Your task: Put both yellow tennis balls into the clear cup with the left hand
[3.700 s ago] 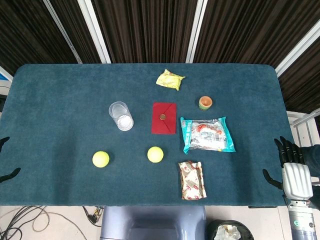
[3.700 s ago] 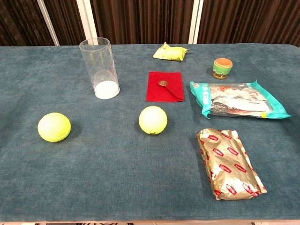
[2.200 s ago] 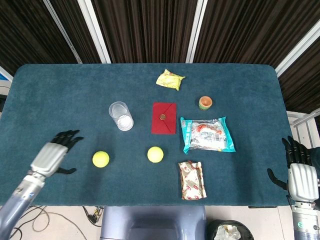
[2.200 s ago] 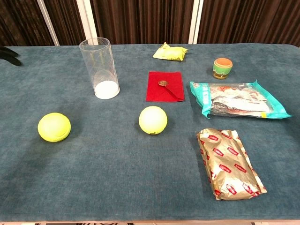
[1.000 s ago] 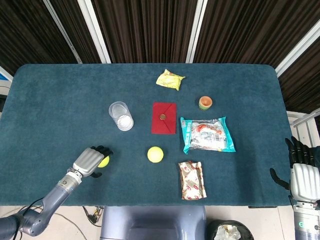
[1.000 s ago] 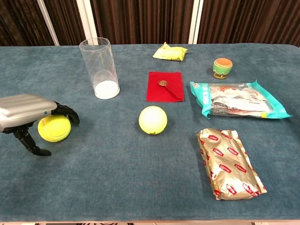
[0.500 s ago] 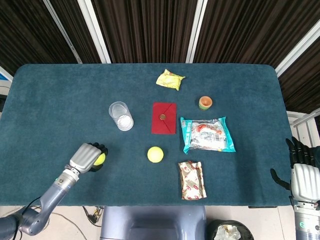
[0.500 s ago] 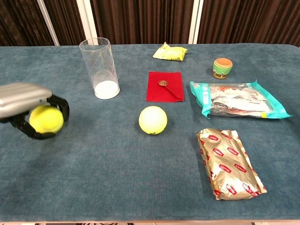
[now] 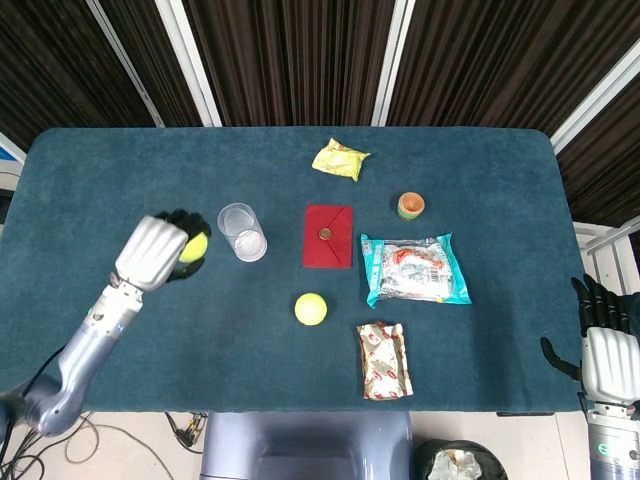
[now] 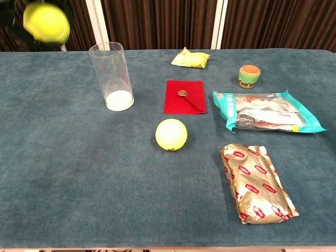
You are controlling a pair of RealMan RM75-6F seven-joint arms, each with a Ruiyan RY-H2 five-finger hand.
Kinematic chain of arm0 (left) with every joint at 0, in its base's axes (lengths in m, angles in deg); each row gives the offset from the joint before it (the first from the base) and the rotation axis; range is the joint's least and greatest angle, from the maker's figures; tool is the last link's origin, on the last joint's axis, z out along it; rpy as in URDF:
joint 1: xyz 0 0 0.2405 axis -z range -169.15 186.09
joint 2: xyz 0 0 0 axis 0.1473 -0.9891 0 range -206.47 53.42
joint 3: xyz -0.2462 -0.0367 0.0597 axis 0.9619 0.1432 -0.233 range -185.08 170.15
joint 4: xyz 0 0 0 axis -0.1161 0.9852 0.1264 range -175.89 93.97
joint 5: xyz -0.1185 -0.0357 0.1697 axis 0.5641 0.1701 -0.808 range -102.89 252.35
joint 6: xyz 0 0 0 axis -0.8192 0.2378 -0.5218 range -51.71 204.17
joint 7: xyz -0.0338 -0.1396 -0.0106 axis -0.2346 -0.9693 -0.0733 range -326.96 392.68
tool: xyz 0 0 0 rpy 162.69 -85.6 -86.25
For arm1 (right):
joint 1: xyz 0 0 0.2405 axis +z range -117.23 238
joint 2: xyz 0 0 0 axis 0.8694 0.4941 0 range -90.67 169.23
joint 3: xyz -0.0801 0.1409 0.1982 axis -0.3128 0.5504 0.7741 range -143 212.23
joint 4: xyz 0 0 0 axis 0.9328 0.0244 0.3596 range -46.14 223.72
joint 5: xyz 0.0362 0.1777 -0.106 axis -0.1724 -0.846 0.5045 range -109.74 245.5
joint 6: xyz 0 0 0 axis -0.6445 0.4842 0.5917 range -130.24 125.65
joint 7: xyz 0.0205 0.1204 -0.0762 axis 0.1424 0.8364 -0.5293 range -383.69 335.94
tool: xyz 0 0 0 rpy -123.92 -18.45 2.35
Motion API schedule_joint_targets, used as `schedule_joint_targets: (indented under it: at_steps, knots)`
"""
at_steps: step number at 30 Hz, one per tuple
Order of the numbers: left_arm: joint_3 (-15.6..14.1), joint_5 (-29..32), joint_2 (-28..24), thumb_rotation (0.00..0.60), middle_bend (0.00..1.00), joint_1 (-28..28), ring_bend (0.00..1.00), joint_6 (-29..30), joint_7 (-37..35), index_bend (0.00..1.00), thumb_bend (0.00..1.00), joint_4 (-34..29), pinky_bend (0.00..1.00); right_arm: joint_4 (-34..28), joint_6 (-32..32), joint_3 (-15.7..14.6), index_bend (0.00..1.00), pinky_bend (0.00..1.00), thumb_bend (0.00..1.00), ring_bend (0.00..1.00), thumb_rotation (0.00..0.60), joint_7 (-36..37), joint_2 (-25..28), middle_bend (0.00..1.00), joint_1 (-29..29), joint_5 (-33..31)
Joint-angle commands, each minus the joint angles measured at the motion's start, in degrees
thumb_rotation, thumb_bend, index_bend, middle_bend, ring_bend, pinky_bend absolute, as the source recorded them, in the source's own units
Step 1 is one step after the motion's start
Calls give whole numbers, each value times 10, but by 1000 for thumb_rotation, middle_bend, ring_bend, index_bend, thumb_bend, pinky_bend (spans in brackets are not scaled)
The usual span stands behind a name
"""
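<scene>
My left hand [image 9: 152, 250] grips one yellow tennis ball [image 9: 193, 247] in the air, just left of the clear cup [image 9: 242, 231]. In the chest view that ball [image 10: 46, 22] shows blurred at the top left, higher than the rim of the upright clear cup [image 10: 111, 76]; the hand itself is mostly out of that view. The second yellow tennis ball [image 9: 311, 308] [image 10: 171, 134] lies on the teal table near its middle. My right hand [image 9: 606, 350] hangs at the table's right edge, fingers apart, holding nothing.
A red pouch [image 9: 328, 236] lies right of the cup. Further right are a teal snack bag [image 9: 414, 269], a small orange pot [image 9: 411, 206], a yellow packet [image 9: 340, 159] and a foil packet [image 9: 384, 359] near the front edge.
The left hand closed on the left ball, lifted it off the table and carried it up and back toward the cup. The right hand stayed put.
</scene>
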Motion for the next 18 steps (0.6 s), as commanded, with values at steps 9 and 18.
schedule_joint_targets:
  at_steps: [9,18]
  knots:
    - [56,174,15,600,455,111,379,-79,163,455,344,21,530,3,6,-3,0,72,336,49,600,-9,-5,0,2,-1]
    - [39,258,76,600,451,168,373,-93,235,455,344,79,529,5,6,0,0,73,335,50,600,-9,-7,0,2,-5]
